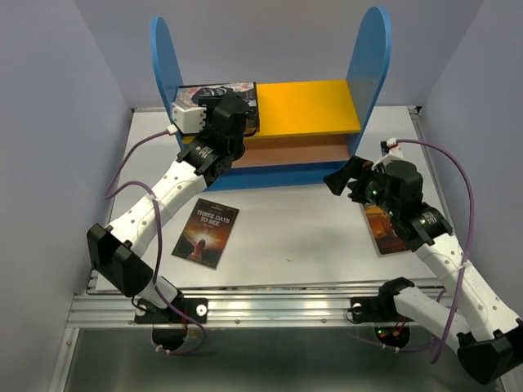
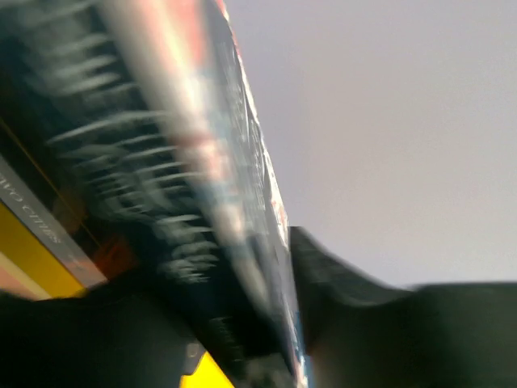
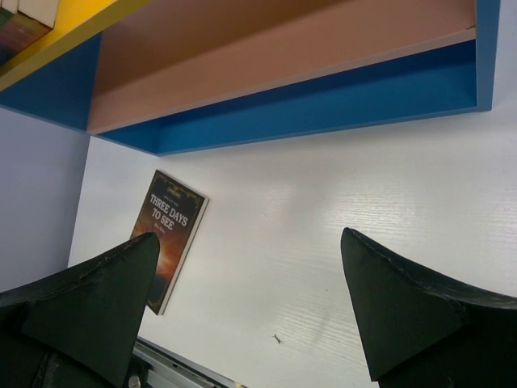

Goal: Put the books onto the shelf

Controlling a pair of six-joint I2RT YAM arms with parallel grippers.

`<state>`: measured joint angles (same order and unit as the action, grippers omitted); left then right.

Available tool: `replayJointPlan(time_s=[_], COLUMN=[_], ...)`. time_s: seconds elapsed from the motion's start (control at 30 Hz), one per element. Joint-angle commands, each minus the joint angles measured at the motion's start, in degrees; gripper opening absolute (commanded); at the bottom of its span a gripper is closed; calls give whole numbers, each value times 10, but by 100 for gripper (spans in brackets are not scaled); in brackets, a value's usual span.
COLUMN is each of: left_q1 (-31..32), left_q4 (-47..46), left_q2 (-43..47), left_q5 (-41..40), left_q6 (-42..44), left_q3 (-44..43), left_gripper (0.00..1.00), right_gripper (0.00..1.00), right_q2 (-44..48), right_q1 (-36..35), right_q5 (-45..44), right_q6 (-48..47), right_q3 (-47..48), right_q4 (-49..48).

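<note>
The shelf (image 1: 372, 57) stands at the back, with blue side panels and a yellow top board (image 1: 310, 106). My left gripper (image 1: 233, 106) is at that board's left end at a stack of books (image 1: 200, 91) lying flat. In the left wrist view a dark book (image 2: 234, 186) lies blurred between my parted jaws (image 2: 275, 323), while the finger (image 2: 347, 283) and yellow board (image 2: 32, 259) look steady. A dark "Three Days to See" book (image 1: 207, 233) (image 3: 171, 230) lies flat on the table. An orange book (image 1: 386, 230) lies partly under my right arm. My right gripper (image 1: 341, 181) (image 3: 250, 267) hangs open and empty above the table, before the shelf (image 3: 323, 113).
The brown middle board (image 1: 302, 151) and blue bottom board (image 1: 286, 175) hold nothing that I can see. A metal rail (image 1: 261, 306) runs along the table's near edge. Pale walls close in on both sides.
</note>
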<state>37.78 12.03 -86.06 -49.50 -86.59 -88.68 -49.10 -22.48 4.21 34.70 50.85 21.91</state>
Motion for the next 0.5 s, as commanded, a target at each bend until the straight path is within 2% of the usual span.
replayJointPlan(time_s=[0.0,0.03,0.2,0.37,0.47], left_q1=[-5,-5,-5,-5,-6], left_q4=[-12,-12,-9,7,13], left_q2=[30,32,43,50,57], left_q5=[-13,-11,13,41,71], left_q6=[-10,-10,-2,19,38], left_q3=[-21,-19,-10,-11,-4], left_gripper=[69,76,94,99,99], right_gripper=[100,100,100,100,100], right_q2=[-4,-6,-38,-112,-164], right_q1=[1,1,1,1,-33], right_q5=[6,7,75,140,212], right_q6=[-8,-8,-33,-61,-74], right_q3=[25,26,49,111,133], right_q4=[-11,-11,-31,-34,-73])
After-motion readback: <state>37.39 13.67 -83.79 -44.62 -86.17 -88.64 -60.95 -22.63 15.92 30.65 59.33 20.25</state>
